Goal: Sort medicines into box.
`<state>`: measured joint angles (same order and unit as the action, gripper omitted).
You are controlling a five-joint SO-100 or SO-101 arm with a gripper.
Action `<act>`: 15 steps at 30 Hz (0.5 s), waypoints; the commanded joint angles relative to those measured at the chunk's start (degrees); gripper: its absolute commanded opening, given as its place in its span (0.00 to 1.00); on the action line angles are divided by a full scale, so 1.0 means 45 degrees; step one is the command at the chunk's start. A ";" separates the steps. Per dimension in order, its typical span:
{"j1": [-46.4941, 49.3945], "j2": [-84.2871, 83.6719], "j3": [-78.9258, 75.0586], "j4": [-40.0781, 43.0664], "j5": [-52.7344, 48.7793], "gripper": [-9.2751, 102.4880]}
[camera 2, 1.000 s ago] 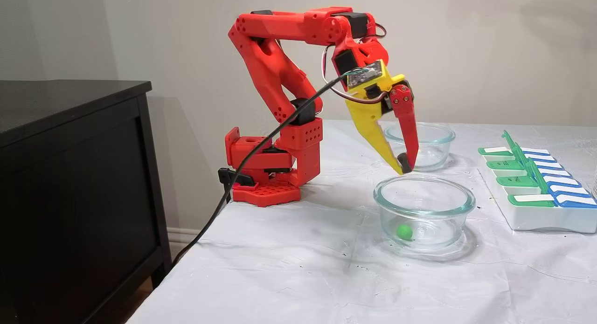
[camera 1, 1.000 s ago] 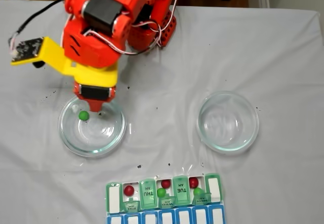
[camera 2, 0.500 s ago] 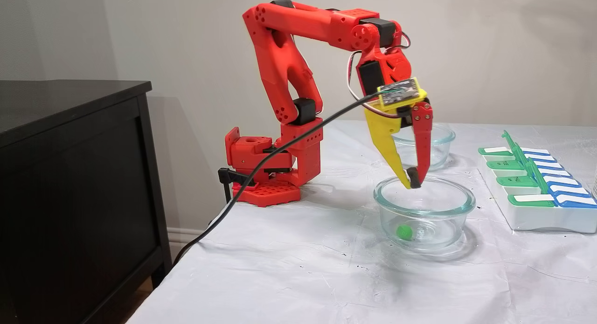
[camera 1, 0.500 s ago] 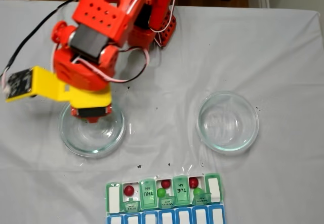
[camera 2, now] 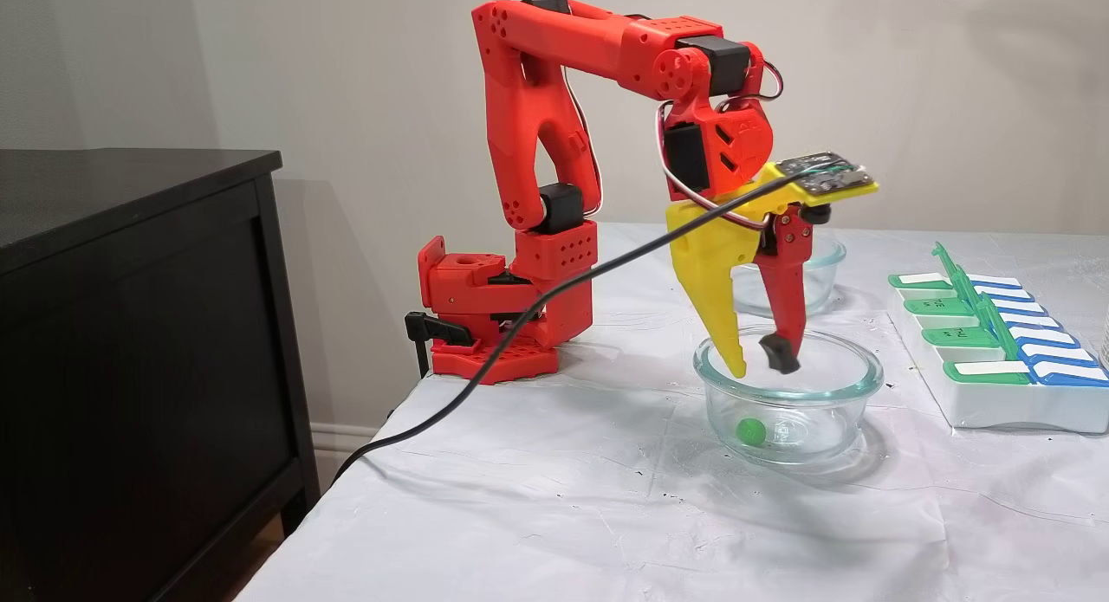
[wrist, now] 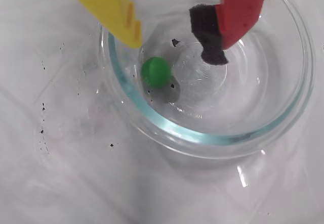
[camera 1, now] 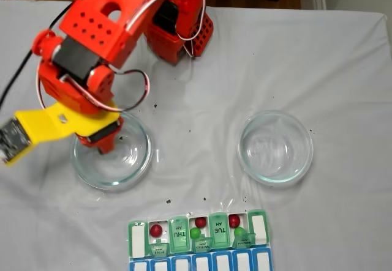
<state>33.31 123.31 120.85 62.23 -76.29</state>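
One glossy green pea-sized ball is left to sort. It lies on the bottom of the round clear glass dish on the left of the overhead fixed view, close to the dish wall. Being round, it has no long axis and points no way.

The red-and-yellow two-finger hand hangs just inside this dish's rim, fingers apart and holding nothing; the ball sits below the yellow finger's tip rather than squarely between the two.

The second clear glass dish, well to the right, looks empty. At the near edge of the white-covered surface, the green-and-blue rectangular pill organizer already holds three dark red balls and two green ones in its open green row, its long axis running left to right. By my judgement five of six are sorted.
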 commanded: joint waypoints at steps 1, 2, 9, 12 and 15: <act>-0.0156 -0.0430 -0.1113 0.0195 -0.0820 0.30; -0.0195 -0.0605 -0.1211 0.0234 -0.0918 0.30; -0.0605 -0.1914 -0.1621 0.0000 -0.1406 0.30; -0.0508 -0.2227 -0.2012 0.0176 -0.1719 0.30; -0.0195 -0.2188 -0.2305 0.0469 -0.2207 0.31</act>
<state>31.20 111.80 116.19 63.19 -84.11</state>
